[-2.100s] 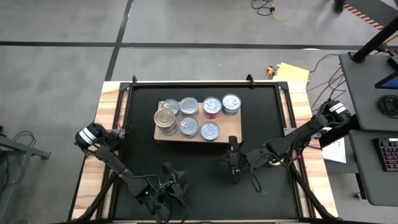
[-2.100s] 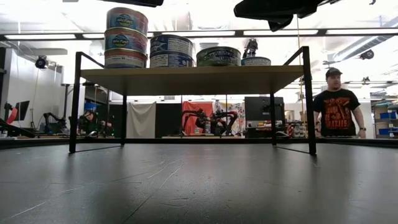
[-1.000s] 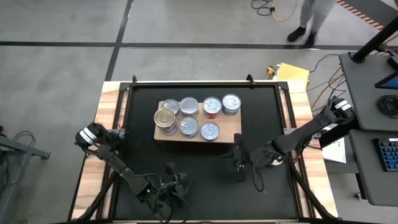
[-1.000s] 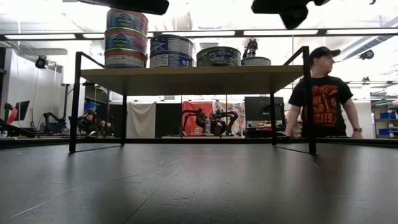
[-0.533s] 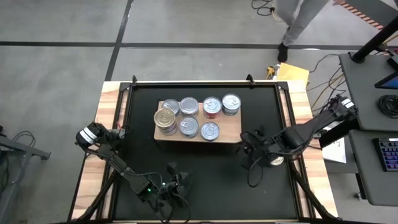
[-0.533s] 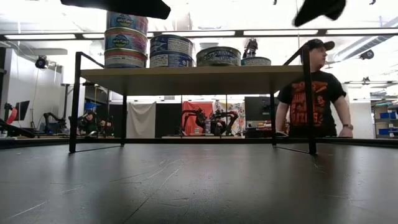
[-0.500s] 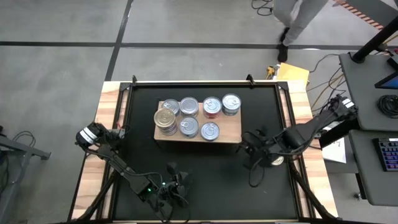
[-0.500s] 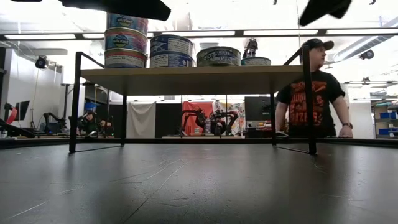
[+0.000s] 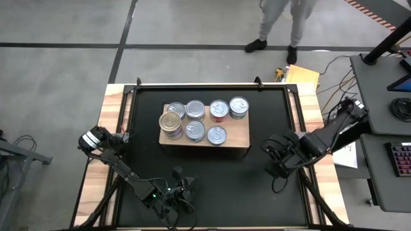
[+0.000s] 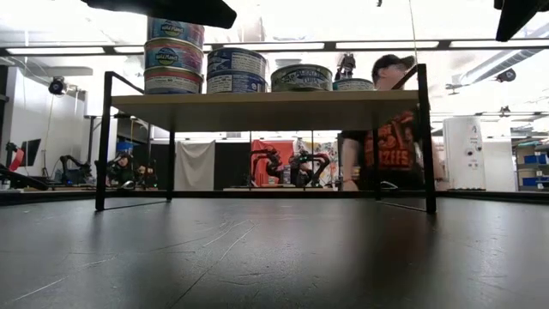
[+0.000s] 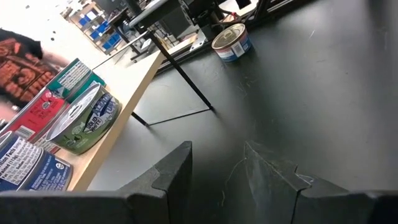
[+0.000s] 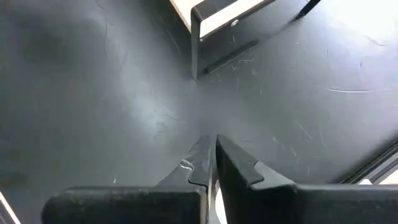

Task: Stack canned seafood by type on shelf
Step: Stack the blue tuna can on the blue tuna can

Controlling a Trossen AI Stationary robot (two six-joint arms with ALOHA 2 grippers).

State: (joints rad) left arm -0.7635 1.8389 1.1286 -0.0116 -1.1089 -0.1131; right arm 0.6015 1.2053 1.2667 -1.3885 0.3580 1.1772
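Canned seafood (image 9: 194,121), short round silver- and gold-lidded tins, stacked in columns by type on low light-wood shelf (image 9: 237,136). One blue-labelled tin (image 11: 231,41) apparently left on black mat (image 9: 212,186). Left gripper (image 9: 180,188) parked near front edge, jaws partly apart, empty; right gripper (image 9: 278,158) beside shelf, pinched closed, empty. Person (image 10: 386,142) standing beyond table.

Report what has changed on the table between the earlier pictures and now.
The right end effector, shut and empty, swung away from the front of the shelf toward the table's right side. It neither took nor released anything. The left end effector kept waiting near the front edge, slightly open. The cans on the shelf did not move. Behind the table, a person walked across.
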